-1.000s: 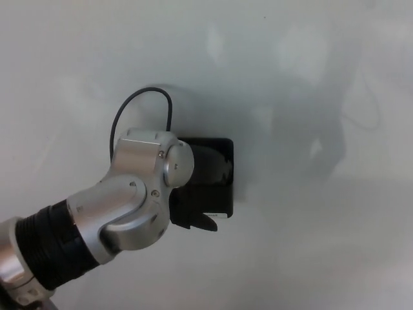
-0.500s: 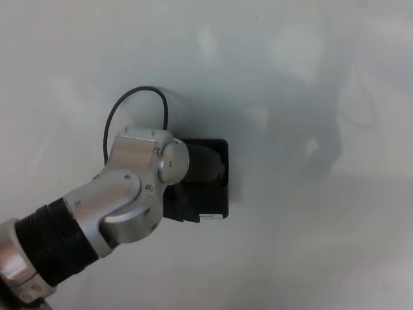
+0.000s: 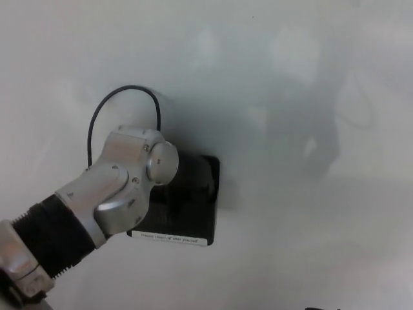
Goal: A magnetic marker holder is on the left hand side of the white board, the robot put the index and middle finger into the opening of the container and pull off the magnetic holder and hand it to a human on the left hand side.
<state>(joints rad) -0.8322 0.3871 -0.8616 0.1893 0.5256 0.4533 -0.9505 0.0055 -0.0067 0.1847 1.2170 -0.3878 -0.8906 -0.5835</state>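
From the head camera, my only view, the clearest change over the last second was in the magnetic holder [image 3: 187, 216]; a second back it showed as a compact black box with its open mouth facing the lens, and now it showed a long dark face with a white label strip [image 3: 171, 237] along its lower edge; the whole box also sat lower and further to the left in the picture than before. The wrist had swung left too, its silver housing [image 3: 126, 184] sliding left and slightly up; the reflections on the whiteboard [image 3: 310, 97] had barely moved, so I took this as the arm's move and not the camera's. I judged that the holder had tipped and was peeling away from the board, or had already let go; whether any edge was touching the surface I could not see.

The left hand [image 3: 182, 173] was mostly hidden behind its own wrist; only a dark mass showed at the upper end of the holder, where the opening should be; I could not make out how far the fingers were spread or whether they were inside, though the holder moving with the wrist suggested a hold. The black cable [image 3: 122, 97] looped above the wrist; the right hand did not show, and no person was in sight yet.
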